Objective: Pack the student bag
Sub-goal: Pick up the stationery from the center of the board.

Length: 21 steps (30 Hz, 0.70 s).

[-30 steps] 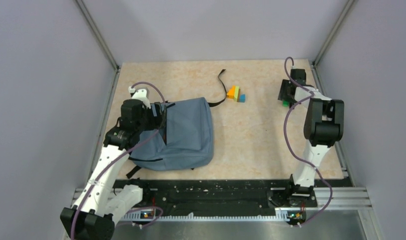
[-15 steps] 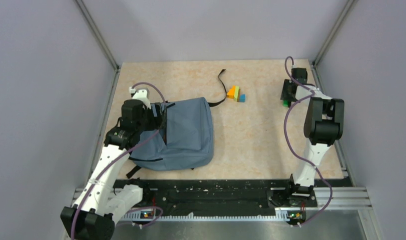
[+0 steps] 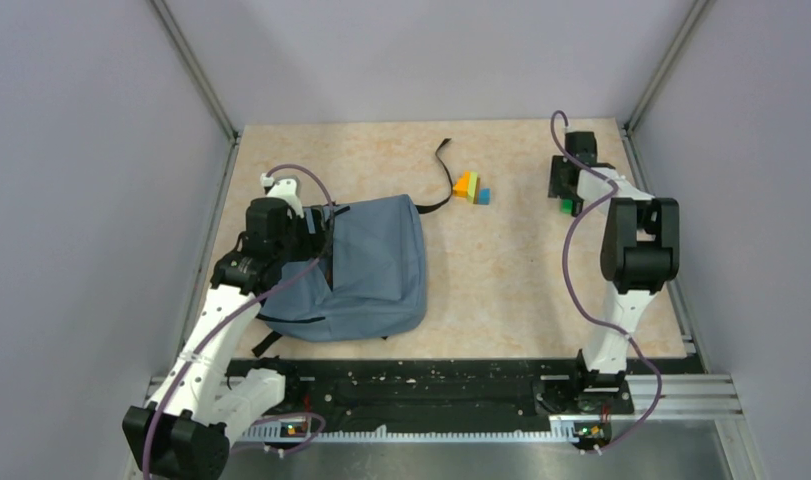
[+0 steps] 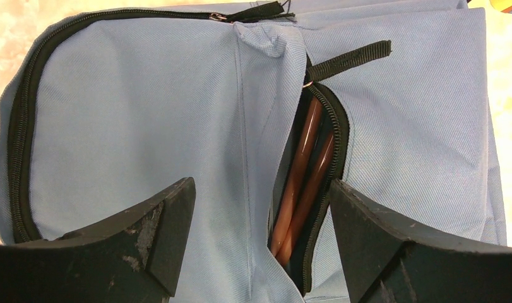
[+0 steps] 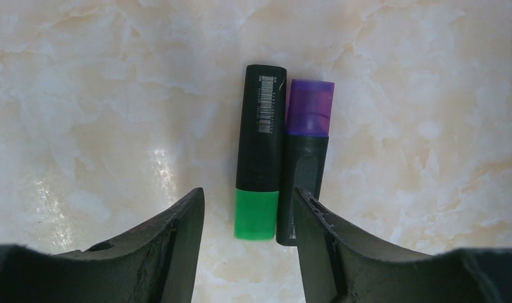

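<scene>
Under my left gripper [image 4: 259,187] lies the student bag [image 4: 133,107], dusty blue, flat on the table [image 5: 83,95]. My left jaws stand wide and hold nothing; both fingers are over the fabric, and I cannot tell if they touch it. Between them, nearer to the finger on the right of my wrist view, a zipper opening [image 4: 340,136] is parted, and two thin brown pens [image 4: 302,165] lie inside it, side by side. My right gripper [image 5: 248,193] hangs well apart from the bag, over two highlighters that lie touching each other. The green highlighter [image 5: 259,151] has its green cap between my right jaws, which are half open and do not touch it. The purple highlighter [image 5: 309,120] is just beside; one finger covers its end.
</scene>
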Motion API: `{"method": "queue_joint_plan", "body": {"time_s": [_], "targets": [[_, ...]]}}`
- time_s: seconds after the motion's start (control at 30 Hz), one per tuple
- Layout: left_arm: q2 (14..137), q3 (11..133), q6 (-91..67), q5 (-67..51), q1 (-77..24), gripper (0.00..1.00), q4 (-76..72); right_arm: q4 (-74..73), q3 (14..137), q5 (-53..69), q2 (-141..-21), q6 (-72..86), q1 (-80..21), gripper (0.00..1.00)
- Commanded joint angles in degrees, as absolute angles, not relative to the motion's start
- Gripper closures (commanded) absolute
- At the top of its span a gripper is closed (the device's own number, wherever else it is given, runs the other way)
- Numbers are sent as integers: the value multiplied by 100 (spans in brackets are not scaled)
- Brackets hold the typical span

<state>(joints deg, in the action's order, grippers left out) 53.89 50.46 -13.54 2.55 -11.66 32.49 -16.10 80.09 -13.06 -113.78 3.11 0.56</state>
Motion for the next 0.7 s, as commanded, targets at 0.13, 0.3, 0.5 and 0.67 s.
{"method": "queue_joint_plan", "body": {"time_s": [0.13, 0.3, 0.5, 0.67], "targets": [[5365, 5065, -1310, 220, -1139, 18, 2984, -1939, 8675, -1328, -11665, 269, 96, 53], [5307, 5057, -1310, 272, -1138, 18, 2984, -2107, 8845, -1112, -11864, 333, 169, 54], [5291, 5060, -1301, 295, -1135, 18, 2971, -2181, 8879, -1152, -12072, 335, 223, 55], [5267, 5069, -1292, 377, -1134, 18, 2980, -2268, 9011, -1069, -12231, 329, 220, 63]]}}
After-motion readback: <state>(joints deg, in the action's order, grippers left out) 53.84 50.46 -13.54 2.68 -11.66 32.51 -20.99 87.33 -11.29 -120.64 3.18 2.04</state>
